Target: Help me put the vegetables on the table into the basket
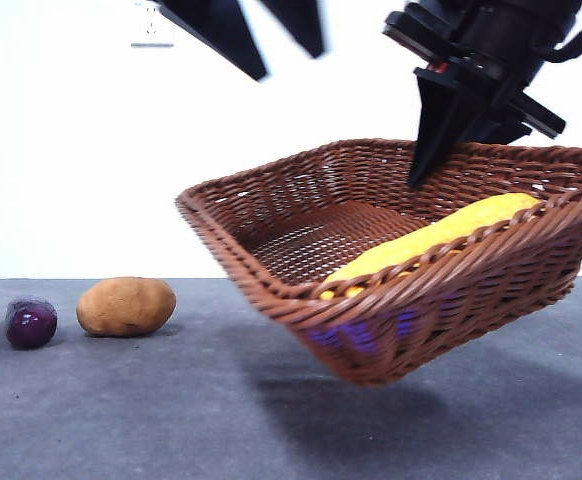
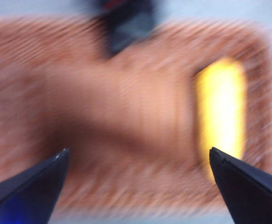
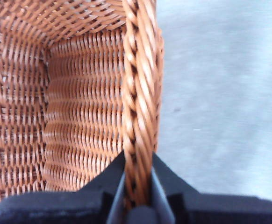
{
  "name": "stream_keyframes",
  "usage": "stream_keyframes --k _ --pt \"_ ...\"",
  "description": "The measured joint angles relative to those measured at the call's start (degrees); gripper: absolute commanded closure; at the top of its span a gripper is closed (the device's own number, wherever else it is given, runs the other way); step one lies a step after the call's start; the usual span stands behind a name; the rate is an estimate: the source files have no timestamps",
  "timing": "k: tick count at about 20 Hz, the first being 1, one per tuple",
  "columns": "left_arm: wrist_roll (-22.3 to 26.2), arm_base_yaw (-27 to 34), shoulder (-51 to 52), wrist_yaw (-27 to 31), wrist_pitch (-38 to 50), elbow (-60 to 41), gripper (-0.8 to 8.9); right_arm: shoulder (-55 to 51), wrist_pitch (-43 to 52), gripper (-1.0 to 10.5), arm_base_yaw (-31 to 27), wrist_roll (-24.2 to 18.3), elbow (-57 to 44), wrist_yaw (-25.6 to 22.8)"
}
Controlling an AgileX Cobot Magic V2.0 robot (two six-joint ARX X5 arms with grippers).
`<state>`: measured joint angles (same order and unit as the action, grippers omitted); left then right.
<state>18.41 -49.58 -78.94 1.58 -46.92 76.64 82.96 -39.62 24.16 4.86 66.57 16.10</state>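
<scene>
The woven brown basket [image 1: 451, 300] hangs tilted above the table [image 1: 171, 420], off the surface. My right gripper [image 1: 431, 150] is shut on its braided far rim [image 3: 140, 70], one jaw inside and one outside [image 3: 138, 182]. A yellow corn cob [image 1: 441, 235] lies inside along the low side, and is a blurred yellow bar [image 2: 220, 112] in the left wrist view. My left gripper [image 1: 289, 62] hovers open and empty above the basket's floor [image 2: 126, 93], its jaws wide apart [image 2: 138, 151]. A brown potato [image 1: 126, 305] and a small glossy purple vegetable [image 1: 31, 323] rest on the table at the left.
A white wall stands behind the table. The basket casts a shadow on the table beneath it [image 1: 351, 410]. Grey tabletop [image 3: 220, 93] shows beyond the held rim.
</scene>
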Motion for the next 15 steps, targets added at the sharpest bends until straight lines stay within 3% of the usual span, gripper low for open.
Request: stream_keyframes --k 5,8,10,15 --pt "9.0 18.8 1.1 1.2 -4.8 4.2 3.11 -0.2 -1.1 9.6 -7.4 -2.5 0.0 6.9" --pt "14.7 30.2 0.9 -7.1 -3.6 4.2 3.11 -0.7 -1.2 9.6 -10.5 -4.5 0.0 9.5" --pt "18.8 34.3 -0.5 -12.4 -2.6 4.2 3.11 -0.7 -1.1 9.6 -11.1 -5.3 0.0 10.0" --pt "23.5 37.4 -12.9 -15.3 0.9 4.2 3.11 -0.7 -1.1 9.6 -11.1 -6.6 0.0 11.1"
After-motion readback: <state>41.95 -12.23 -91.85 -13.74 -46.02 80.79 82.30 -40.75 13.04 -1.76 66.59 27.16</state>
